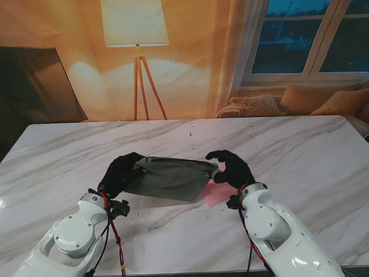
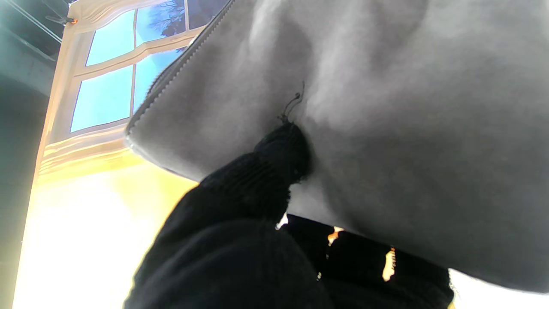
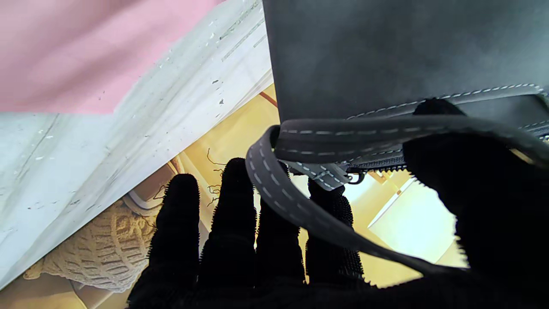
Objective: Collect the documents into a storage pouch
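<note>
Between both hands, a grey pouch (image 1: 168,178) is held off the table (image 1: 300,150). Left hand (image 1: 119,173) grips its left end; right hand (image 1: 232,167) is closing on its right end by the strap (image 3: 296,201). Pink paper (image 1: 214,193) lies beneath the right hand.

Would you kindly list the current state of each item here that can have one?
Grey pouch: held up between both hands, its nearer edge towards the table.
Pink document: flat on the table, outside the pouch, partly under it.
Left hand: shut on the pouch.
Right hand: closing on the pouch's corner by the strap.
Floor lamp: lit.
</note>
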Robot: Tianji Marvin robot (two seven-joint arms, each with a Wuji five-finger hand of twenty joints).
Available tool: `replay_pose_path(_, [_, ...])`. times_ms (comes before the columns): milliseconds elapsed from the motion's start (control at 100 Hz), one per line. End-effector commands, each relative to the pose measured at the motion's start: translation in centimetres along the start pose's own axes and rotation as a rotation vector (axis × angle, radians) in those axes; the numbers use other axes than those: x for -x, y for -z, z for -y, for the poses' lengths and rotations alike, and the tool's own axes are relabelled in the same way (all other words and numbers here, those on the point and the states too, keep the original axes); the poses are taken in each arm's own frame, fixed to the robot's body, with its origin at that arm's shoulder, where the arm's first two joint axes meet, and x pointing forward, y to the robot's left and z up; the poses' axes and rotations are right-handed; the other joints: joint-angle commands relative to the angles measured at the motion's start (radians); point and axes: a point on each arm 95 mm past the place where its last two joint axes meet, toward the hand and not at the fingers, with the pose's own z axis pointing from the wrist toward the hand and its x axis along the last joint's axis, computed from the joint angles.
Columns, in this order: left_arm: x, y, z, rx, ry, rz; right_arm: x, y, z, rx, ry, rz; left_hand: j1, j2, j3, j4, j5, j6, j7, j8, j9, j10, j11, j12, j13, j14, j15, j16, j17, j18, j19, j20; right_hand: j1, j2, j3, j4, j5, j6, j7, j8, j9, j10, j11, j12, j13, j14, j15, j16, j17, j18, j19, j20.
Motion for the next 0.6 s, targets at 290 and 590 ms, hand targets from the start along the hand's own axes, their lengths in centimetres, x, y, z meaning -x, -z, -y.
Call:
replay_pose_path(290, [0.0,0.0,0.0,-0.014,-0.001,-0.015,0.2,0.1,0.6,-0.04,-0.011,0.01,0.081,0.162,0.006,0.036,0.154,-0.04,0.306,0.173,0.013,-0.097,0.042,-0.013,0.002,0.039,0.001,0.001,-0.017,-0.116,-0.008,-0.016,0.105,-0.044,0.071,-0.104,0.236,-0.078,0.236,0.062,0.274,0.026,0.115,0.1,0.212,0.057,0.199,0.102,0.095,0.054,0.265,0.035])
replay_pose_path(590, [0.9,-0.1,0.0,-0.001,-0.025,0.018,0.0,0.0,0.6,0.026,0.0,-0.006,0.087,0.171,-0.01,0.036,0.144,-0.041,0.282,0.154,0.002,-0.114,0.018,-0.028,-0.015,0.029,-0.021,-0.014,-0.023,-0.119,-0.018,-0.021,0.269,-0.026,0.098,-0.135,0.492,-0.14,0.49,-0.273,0.743,0.063,0.292,0.293,0.591,0.118,0.739,0.301,0.313,0.075,0.654,0.106])
